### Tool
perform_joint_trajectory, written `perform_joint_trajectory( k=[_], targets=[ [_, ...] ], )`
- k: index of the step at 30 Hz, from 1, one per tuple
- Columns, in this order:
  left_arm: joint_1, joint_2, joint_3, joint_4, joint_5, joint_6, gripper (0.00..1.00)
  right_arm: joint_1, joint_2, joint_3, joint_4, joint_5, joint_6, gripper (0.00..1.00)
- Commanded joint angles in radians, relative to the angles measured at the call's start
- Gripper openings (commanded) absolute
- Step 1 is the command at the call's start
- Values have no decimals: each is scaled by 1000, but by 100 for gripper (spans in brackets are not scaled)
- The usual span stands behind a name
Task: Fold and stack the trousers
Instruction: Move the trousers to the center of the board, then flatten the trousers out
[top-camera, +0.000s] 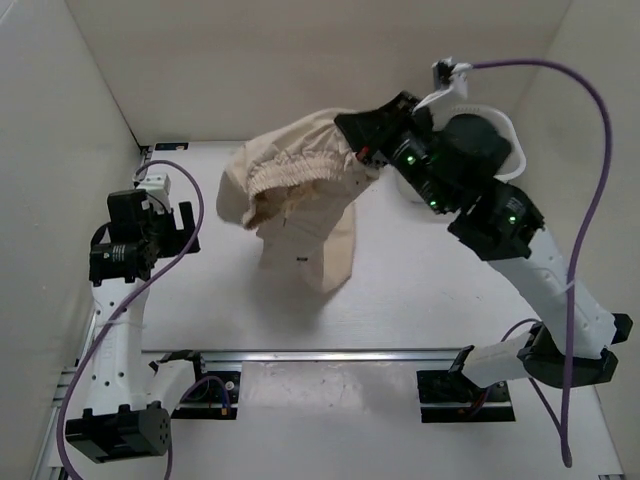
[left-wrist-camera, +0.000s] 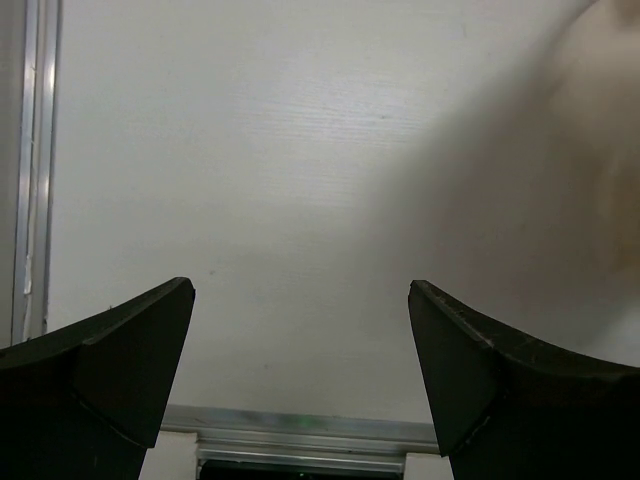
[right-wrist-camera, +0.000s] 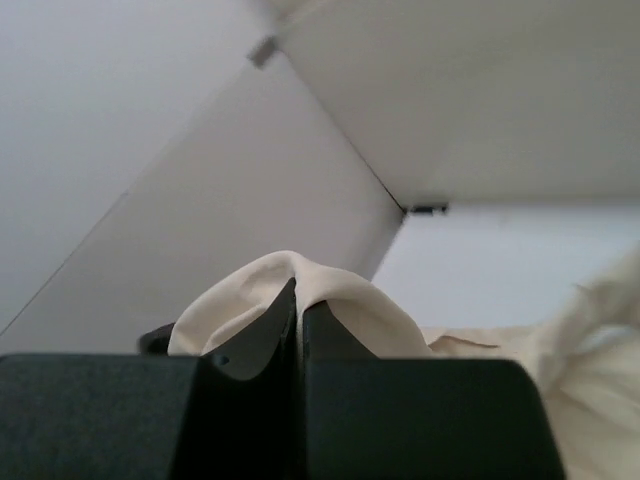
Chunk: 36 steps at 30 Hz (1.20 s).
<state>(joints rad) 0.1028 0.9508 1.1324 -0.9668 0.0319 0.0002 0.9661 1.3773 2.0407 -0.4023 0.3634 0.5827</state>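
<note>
Right pincer: jaws shut tight on a fold of the trousers, at the right end of the gathered waistband. The right wrist view confirms it: cloth bulges up over both fingertips with no gap between them. Only a thin pinch appears to be caught.

Trousers: raised off the table at the waistband end, far middle of the workspace. The waist opening sags leftward in a loop. The legs hang bunched together and their lower part rests on the table. Not spread, not folded, nothing stacked. I judge this is the lift-and-lay-out stage, early in the task.

Left pincer: jaws fully apart, nothing between them, at the left side and well apart from the garment. Its wrist view shows bare table and a blurred beige edge at upper right.

Risks from here:
- Slip. With so small a pinch, the garment's weight could pull the soft cloth free if I swing fast.
- One-point hold. The legs may twist or cross as I lay them down, giving a crooked fold.
- Left grab. The sagging loop is doubled cloth, so I could catch one layer only, or both front and back.
- Cloth trailing on the table may drag and bunch.
</note>
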Motion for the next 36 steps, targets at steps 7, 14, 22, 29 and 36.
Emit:
perform_joint_trajectory(
  k=[7, 14, 22, 29, 36],
  targets=[
    [6, 181, 99, 17, -24, 0, 100, -278, -266, -705, -647, 422, 672, 78],
    [-162, 192, -9, -87, 16, 0, 100, -392, -501, -1128, -422, 100, 280, 84],
    [-451, 201, -223, -118, 117, 0, 100, -402, -266, -1223, -247, -72, 97, 90],
    [-722, 285, -249, -116, 180, 0, 100, -437, 77, -1096, -202, -72, 20, 93],
    [-798, 407, -430, 92, -3, 0, 100, -509, 206, -1116, -43, -196, 123, 74]
  ],
)
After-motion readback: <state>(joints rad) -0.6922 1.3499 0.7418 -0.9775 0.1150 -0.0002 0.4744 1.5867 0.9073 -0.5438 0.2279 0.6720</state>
